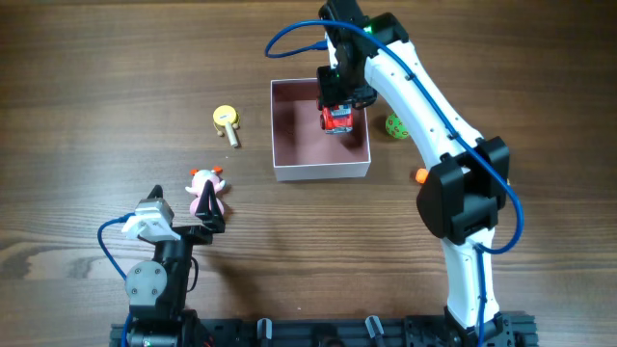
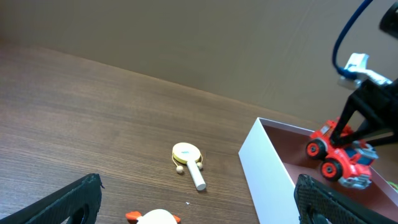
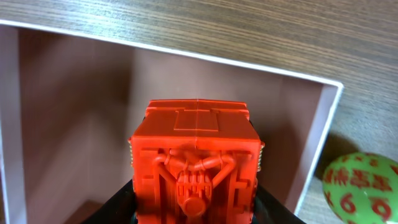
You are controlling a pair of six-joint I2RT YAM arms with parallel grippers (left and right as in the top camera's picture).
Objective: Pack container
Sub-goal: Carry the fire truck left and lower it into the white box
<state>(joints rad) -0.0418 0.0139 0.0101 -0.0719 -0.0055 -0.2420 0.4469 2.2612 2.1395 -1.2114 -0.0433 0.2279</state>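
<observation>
Right gripper (image 1: 339,96) is over the container (image 1: 321,173), fingers clamped on the red toy truck (image 1: 336,119). The truck is inside the walls, toward the container's far right corner. Whether its wheels touch the pink floor is hard to say from these angles. Left gripper (image 1: 210,220) hovers well off the container's near left, fingers spread wide and holding nothing. A pink-and-white figure (image 1: 205,186) lies just beside it, on the container's side. A yellow paddle toy (image 1: 227,120) lies left of the container. A green ball (image 1: 395,125) sits just past its right wall, and a small orange piece (image 1: 421,174) lies off its near right corner.
</observation>
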